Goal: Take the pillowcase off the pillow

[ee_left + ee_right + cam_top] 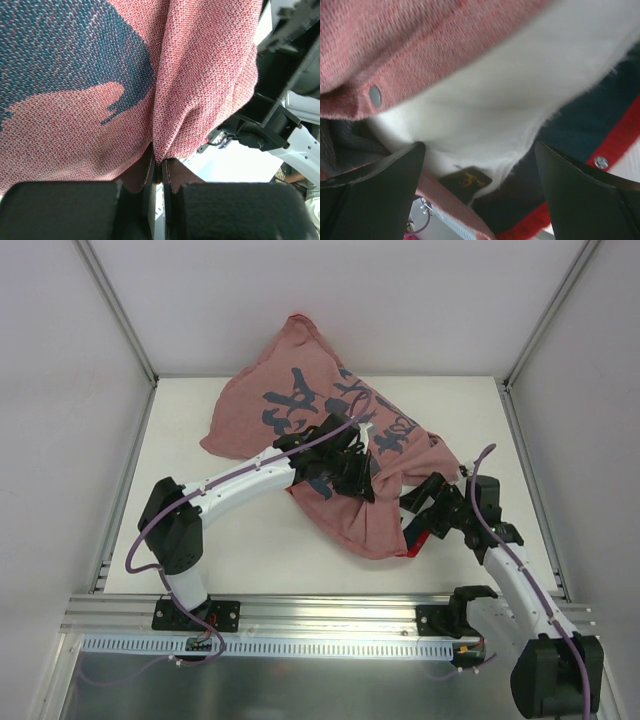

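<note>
The pillowcase (300, 400) lies inside out on the table, faded pink with dark blue characters, bunched over the pillow. My left gripper (345, 465) is shut on a fold of the pillowcase (200, 90) near its middle; the fingers (172, 180) pinch the fabric edge. My right gripper (425, 505) is open at the pillowcase's near right opening. In the right wrist view the white pillow (500, 95) shows between its spread fingers (375, 190), with a dark tag (465, 181) at its edge and the pink cover with a snap button (375, 95) above.
Metal frame posts (120, 310) and white walls bound the white table (250, 540) at the back and sides. An aluminium rail (330, 605) runs along the near edge, with both arm bases on it.
</note>
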`<state>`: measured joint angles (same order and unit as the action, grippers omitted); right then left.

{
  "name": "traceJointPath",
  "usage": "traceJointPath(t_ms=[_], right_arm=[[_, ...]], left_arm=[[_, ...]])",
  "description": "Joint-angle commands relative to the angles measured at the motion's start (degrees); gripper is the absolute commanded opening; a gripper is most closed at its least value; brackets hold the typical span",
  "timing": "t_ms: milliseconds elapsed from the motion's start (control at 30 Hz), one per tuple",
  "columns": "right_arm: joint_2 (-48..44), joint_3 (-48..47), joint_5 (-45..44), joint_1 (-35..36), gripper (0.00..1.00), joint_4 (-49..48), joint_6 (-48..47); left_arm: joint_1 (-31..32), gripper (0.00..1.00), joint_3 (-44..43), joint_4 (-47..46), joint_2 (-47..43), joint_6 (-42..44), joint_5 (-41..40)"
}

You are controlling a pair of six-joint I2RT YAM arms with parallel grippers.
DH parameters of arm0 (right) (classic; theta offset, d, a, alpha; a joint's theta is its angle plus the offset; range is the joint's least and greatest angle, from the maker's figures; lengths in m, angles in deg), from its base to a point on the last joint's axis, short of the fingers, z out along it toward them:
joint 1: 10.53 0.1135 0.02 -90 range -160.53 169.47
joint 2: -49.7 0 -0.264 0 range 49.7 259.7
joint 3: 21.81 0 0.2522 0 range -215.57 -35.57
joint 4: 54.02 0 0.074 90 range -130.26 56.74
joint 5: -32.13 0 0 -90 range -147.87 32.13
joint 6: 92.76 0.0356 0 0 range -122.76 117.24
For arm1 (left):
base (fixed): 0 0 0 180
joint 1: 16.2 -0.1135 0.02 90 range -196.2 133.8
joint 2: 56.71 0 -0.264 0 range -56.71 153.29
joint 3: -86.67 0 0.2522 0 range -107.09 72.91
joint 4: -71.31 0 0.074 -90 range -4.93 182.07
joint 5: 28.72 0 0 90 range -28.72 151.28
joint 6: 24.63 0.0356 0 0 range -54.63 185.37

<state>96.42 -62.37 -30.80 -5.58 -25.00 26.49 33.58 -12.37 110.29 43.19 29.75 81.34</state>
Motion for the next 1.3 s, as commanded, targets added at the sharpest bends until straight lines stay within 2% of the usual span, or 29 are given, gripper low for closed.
traceJointPath(t_ms=[0,133,167,233,333,367,400,433,600,733,900,967,1133,1267], right_arm=[[3.72,1.40,0.28,1.11,0.96,-13.05,3.17],[6.63,3.95,-1.58,1.03,0.96,-22.80,5.45],[6.72,5.00,-1.41,1.11,0.96,-29.18,6.59],[8.29,6.77,-2.02,2.16,0.96,-35.54,8.96],[13.37,4.05,-2.73,5.85,0.97,-35.92,8.89],[14.27,3.26,-2.12,6.56,0.75,-36.53,9.06],[14.45,1.95,-1.76,7.52,0.27,-36.10,9.67],[13.84,1.15,-2.02,7.62,0.03,-34.88,9.85],[3.75,-7.37,-8.78,7.36,0.01,-20.21,4.07],[-2.85,-17.98,-9.40,4.81,0.01,-7.55,1.42],[-7.25,-24.69,-7.30,-0.29,0.01,2.72,-2.00],[-7.78,-24.18,-6.60,-0.82,0.01,4.24,-2.01],[-6.91,-19.95,-4.67,-0.82,0.01,0.74,3.08],[-4.27,-22.75,-4.57,-0.82,0.01,-1.21,3.97]], left_arm=[[-0.47,0.00,-0.59,-1.22,-2.34,-0.51,2.09],[-0.56,0.00,-0.16,-1.13,-2.69,-0.60,1.83],[-0.47,0.00,0.37,-1.13,-2.95,-0.60,1.92],[-0.47,0.00,1.07,-1.22,-3.22,-0.60,2.27],[-0.47,0.00,2.13,-1.22,-3.31,-0.86,2.36],[-0.47,0.00,2.57,-1.13,-3.57,-0.95,2.27],[-0.47,0.00,2.74,-1.13,-3.66,-0.86,2.36],[-0.47,0.00,3.01,-1.22,-3.92,-0.86,2.27],[-0.91,0.00,6.60,-0.87,-8.13,1.33,0.25],[-3.37,0.00,11.78,0.53,-13.22,3.44,-1.15],[-12.13,0.00,14.70,1.42,-18.85,4.32,-0.98],[-15.31,0.00,13.48,1.86,-19.21,4.85,-1.85],[-16.47,0.00,8.11,2.65,-13.00,9.33,-4.94],[-15.86,0.00,6.88,2.83,-9.37,8.11,4.89]])
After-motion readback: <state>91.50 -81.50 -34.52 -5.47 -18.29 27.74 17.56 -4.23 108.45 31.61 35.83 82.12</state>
